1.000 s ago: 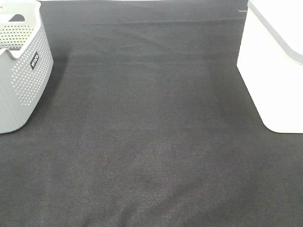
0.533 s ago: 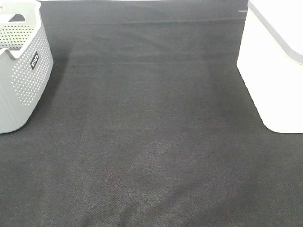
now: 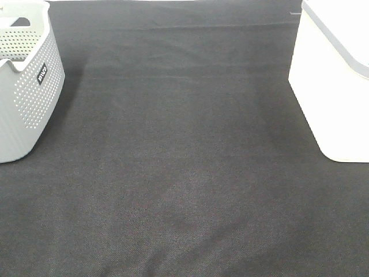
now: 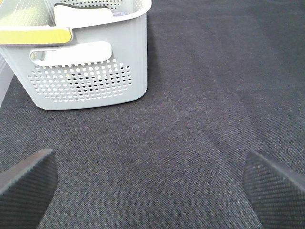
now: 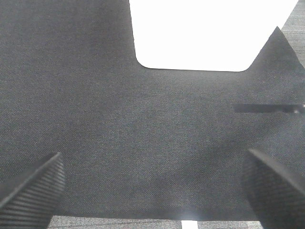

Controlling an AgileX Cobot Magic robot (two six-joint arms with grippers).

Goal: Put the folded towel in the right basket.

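Note:
The right basket (image 3: 337,81) is plain white with a grey rim and stands at the right edge of the black cloth; it also shows in the right wrist view (image 5: 209,33). No folded towel lies on the cloth. A white folded thing (image 4: 83,14) shows inside the left grey perforated basket (image 3: 26,86), next to a yellow-edged item (image 4: 35,34); I cannot tell if it is the towel. My left gripper (image 4: 152,186) is open and empty, in front of that basket (image 4: 86,71). My right gripper (image 5: 152,186) is open and empty, facing the white basket. Neither gripper shows in the high view.
The black cloth (image 3: 184,161) covers the table between the two baskets. In the right wrist view the cloth's near edge (image 5: 143,220) and a dark strip (image 5: 267,108) on it show.

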